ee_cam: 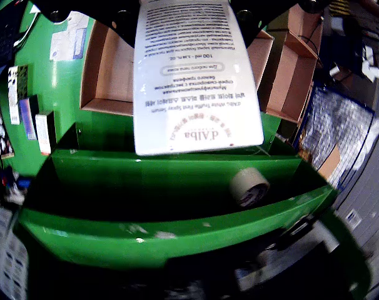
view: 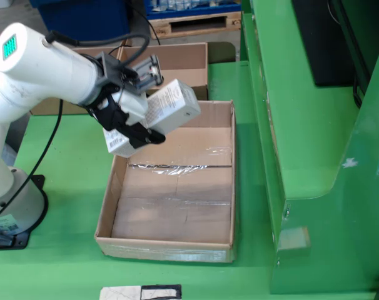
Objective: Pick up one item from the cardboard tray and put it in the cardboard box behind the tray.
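Note:
In the view from the side, my gripper is shut on a white d'Alba carton, which it holds tilted in the air. The carton hangs over the far left corner of a large shallow cardboard box, whose floor is bare. A second, smaller cardboard box sits just behind it. In the view that rides on the gripper, the carton fills the upper middle with its print upside down, and black gripper parts flank its top. Behind it lies an open cardboard box.
A tall green metal structure stands right of the boxes in the side view. The arm's white base stands at left. In the gripper view, a tape roll rests on a green ledge, another cardboard box is at right, and several small packages lie at left.

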